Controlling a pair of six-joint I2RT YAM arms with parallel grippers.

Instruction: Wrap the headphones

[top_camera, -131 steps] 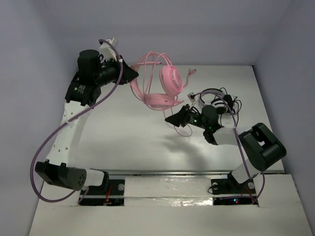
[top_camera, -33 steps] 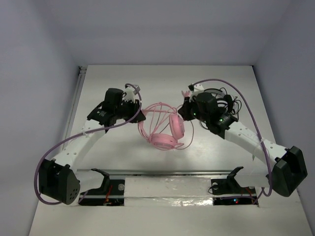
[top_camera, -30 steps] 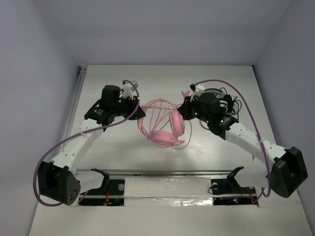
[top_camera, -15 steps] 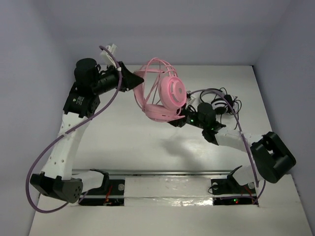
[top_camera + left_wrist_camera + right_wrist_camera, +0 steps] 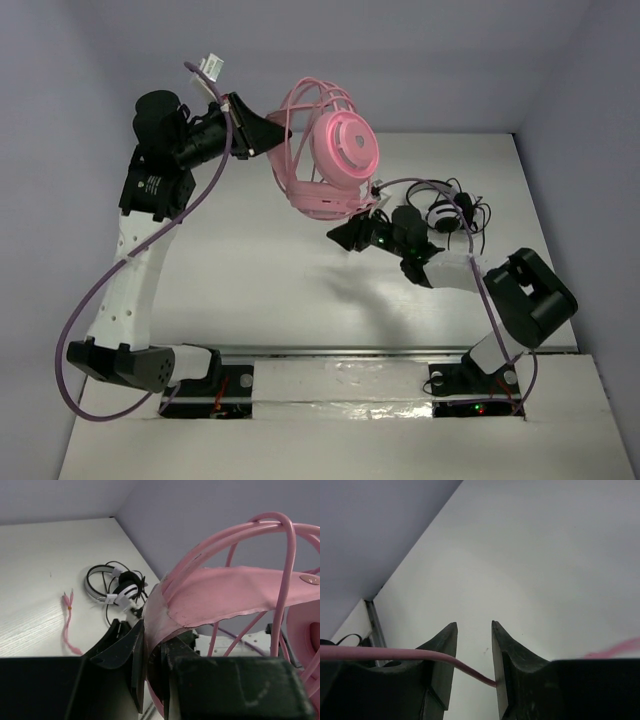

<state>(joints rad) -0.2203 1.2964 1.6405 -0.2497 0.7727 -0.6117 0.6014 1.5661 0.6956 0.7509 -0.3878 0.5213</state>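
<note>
Grip check: left gripper (image 5: pixel 268 135) is clamped tight on the headband of the headphones (image 5: pixel 335 165), holding them in the air above the far middle of the table (image 5: pixel 250 270), with loops of pink cable (image 5: pixel 395 653) arching over the band. Just below the ear cups, right gripper (image 5: pixel 338 238) has jaws partly apart and grips nothing; the pink cable runs across one finger into the gap, unclamped. Its plug end (image 5: pixel 67 622) dangles in the air near the right gripper.
</note>
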